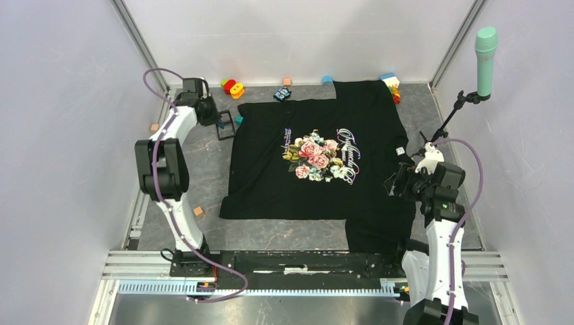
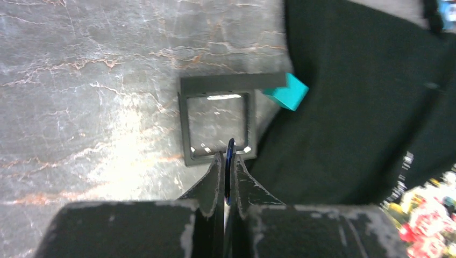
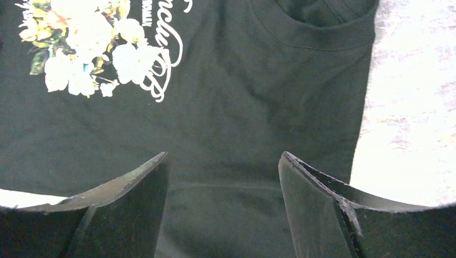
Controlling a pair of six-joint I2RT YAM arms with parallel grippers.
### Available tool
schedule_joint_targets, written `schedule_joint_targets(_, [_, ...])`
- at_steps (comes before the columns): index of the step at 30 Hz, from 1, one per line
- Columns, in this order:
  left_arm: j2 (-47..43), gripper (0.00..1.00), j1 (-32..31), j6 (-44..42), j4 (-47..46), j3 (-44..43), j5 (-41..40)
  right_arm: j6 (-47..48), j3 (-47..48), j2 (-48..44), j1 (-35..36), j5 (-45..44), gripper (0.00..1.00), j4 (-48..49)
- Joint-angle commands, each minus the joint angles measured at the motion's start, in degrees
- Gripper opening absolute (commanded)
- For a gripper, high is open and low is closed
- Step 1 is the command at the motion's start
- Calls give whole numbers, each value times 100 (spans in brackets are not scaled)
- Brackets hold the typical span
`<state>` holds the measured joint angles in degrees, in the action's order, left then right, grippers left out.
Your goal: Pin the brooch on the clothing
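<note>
Steadily I'd carry the brooch [image 2: 230,149], pinched in my left claw [image 2: 228,157], onto the clothing [image 1: 271,193]; right claw [image 3: 223,157] wide.

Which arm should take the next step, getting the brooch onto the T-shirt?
Left. The left gripper is shut on the blue brooch, above the black frame case beside the T-shirt. The right gripper hangs open and empty over the T-shirt near its collar.

In the left wrist view the left gripper [image 2: 228,156] fingers [image 2: 214,180] are hiding most of the brooch [image 2: 230,148], just off the T-shirt [image 2: 349,118] hem; only a thin blue edge is showing. The T-shirt's rose print [image 2: 430,228] is blurring and running off the picture's corner.
</note>
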<state>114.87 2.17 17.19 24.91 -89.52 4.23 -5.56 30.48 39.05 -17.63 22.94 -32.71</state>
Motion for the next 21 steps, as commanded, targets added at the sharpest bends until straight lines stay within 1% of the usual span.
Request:
schedule_joint_targets(1, [-1005, 2, 20, 344, -39, 224, 716, 119, 389, 31, 25, 737, 79, 132])
schedule_joint_targets(7, [-1865, 2, -147, 727, -150, 886, 1841, 47, 405, 187, 79, 2209, 79, 467])
schedule_joint_targets(11, [-2353, 2, -1082, 561, -232, 967, 2463, -64, 451, 236, 470, 2537, 80, 721])
schedule_joint_targets(13, [-2465, 2, -1664, 303, -325, 900, 2949, -291, 427, 348, 843, 2634, 80, 990])
schedule_joint_targets(14, [-2469, 2, -1976, 86, -354, 826, 3405, -523, 402, 410, 1042, 2727, 80, 1200])
schedule_joint_targets(16, [-2418, 2, -2507, -277, -361, 737, 4298, -1108, 317, 453, 1584, 2804, 79, 1948])
schedule_joint_targets(17, [-2416, 2, -2746, -370, -379, 751, 4574, -1358, 303, 455, 1905, 2777, 79, 2270])
schedule_joint_targets(19, [-2515, 2, -3064, -352, -606, 925, 4876, -1816, 305, 462, 2396, 2674, 79, 2862])
schedule_joint_targets(21, [-2675, 2, -3257, -72, -1126, 1223, 5199, -2273, 288, 481, 2776, 2564, 77, 3428])
